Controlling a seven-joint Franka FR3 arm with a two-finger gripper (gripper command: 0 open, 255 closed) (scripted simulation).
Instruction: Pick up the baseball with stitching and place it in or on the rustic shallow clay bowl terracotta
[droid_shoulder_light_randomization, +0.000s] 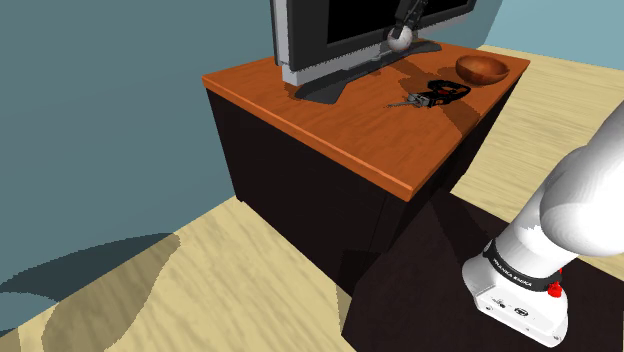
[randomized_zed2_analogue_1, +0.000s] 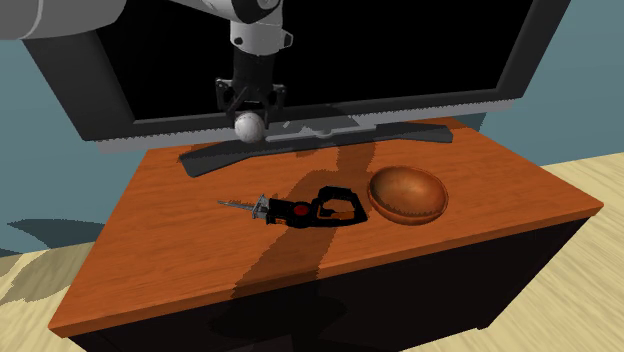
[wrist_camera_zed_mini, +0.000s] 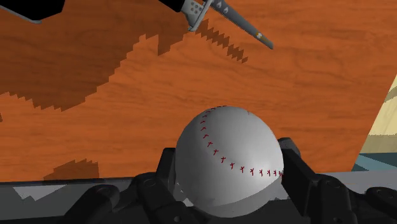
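Baseball (randomized_zed2_analogue_1: 248, 128) up in the air
Gripper (randomized_zed2_analogue_1: 248, 119) jaws pinch it; brown bowl (randomized_zed2_analogue_1: 407, 194) sits at its 4 o'clock.

The tabletop (randomized_zed2_analogue_1: 180, 250) looks wood-grained, the baseball (wrist_camera_zed_mini: 229, 159) smooth, the bowl (randomized_zed2_analogue_1: 408, 194) glossy

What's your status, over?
Gripper shut on baseball, held above the tabletop. Bowl empty, toward second exterior view's right. Power saw flat beside bowl, near the path.

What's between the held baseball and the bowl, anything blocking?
Nothing visible blocks it. The gripper holds the baseball above the cabinet top, in front of the TV. The bowl sits open toward the second exterior view's right. A power saw lies flat beside it, low under the likely path.
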